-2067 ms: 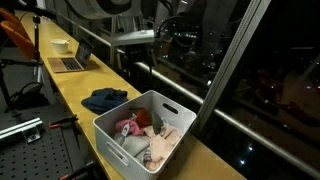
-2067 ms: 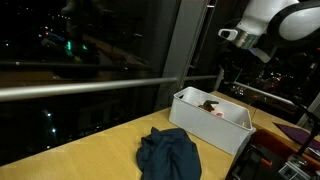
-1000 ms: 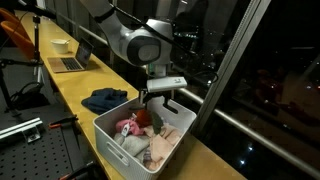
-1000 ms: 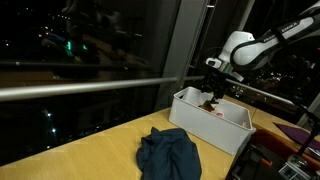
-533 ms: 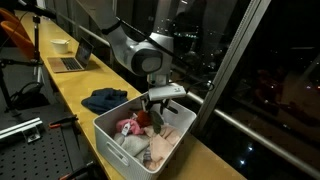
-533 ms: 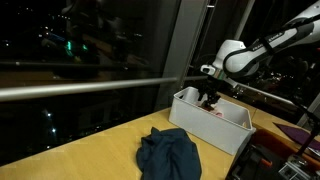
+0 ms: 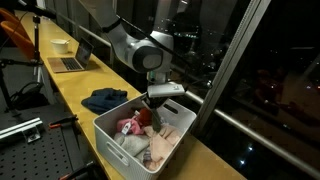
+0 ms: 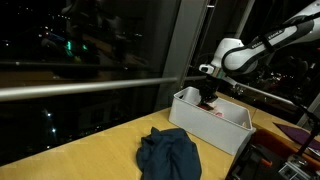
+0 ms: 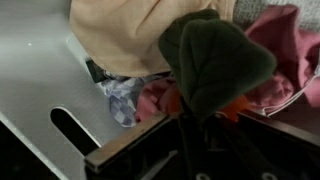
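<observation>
The arm is bent down over the white bin [image 7: 108, 133], with the gripper [image 7: 157, 107] sunk below the rim at the end of the bin nearest the window. That is presumably because the laundry lies deep inside the bin rather than heaped above it. From the wrist view, the dark green leaves of a soft toy sit right against the gripper. I cannot tell whether the jaws are spread or pinched, because the fabric and shadow hide them. Inside the bin, a cream cloth [image 9: 130, 30] lies beside the toy, toward the wall with the handle slot [image 9: 70, 130]. A pink garment [image 9: 285, 40] lies on its other side, and a blue patterned scrap [image 9: 122, 95] is wedged underneath. Outside the bin, a dark blue garment [image 8: 168, 155] lies crumpled on the yellow table [image 7: 70, 88], just beside the bin's far wall. Well beyond the bin, a laptop [image 7: 72, 58] sits open.
</observation>
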Available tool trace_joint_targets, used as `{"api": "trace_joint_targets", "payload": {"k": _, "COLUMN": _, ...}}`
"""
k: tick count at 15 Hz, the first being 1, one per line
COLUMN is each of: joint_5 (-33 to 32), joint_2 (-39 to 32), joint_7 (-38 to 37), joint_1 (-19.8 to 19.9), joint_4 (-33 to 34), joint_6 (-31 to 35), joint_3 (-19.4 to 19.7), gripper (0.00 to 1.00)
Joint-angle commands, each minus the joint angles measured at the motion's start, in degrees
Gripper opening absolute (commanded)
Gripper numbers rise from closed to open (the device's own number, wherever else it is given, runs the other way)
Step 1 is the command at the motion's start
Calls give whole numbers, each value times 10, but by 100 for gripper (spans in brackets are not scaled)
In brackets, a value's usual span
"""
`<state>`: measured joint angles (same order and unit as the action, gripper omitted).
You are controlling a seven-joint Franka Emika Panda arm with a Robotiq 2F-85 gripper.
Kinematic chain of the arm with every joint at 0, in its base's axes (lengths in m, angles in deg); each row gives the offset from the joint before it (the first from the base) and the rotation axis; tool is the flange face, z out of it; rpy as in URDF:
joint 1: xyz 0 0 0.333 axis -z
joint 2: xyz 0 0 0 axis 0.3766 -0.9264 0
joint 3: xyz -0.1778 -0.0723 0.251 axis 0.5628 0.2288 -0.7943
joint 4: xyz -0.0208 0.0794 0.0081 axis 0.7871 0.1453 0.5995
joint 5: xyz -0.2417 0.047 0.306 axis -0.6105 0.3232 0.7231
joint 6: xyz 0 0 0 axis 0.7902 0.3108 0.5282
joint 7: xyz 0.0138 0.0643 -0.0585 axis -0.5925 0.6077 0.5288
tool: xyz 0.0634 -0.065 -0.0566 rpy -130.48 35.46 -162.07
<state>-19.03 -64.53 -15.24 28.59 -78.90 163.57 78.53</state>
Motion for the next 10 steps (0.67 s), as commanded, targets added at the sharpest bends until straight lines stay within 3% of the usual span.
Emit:
{"api": "trace_joint_targets", "payload": {"k": 1, "joint_5": -6, "joint_2": 44, "joint_7": -40, "joint_1": -19, "joint_4": -3, "joint_6": -45, "joint_3": -2, "gripper": 1}}
{"api": "trace_joint_targets", "payload": {"k": 6, "joint_5": -63, "joint_2": 147, "joint_7": -130, "joint_1": -82, "joint_4": -10, "joint_6": -90, "joint_3": -3, "gripper": 2}}
{"api": "trace_joint_targets", "payload": {"k": 10, "joint_5": -126, "joint_2": 219, "joint_7": -202, "joint_1": -133, "joint_4": 11, "joint_6": -156, "joint_3": -29, "gripper": 2}}
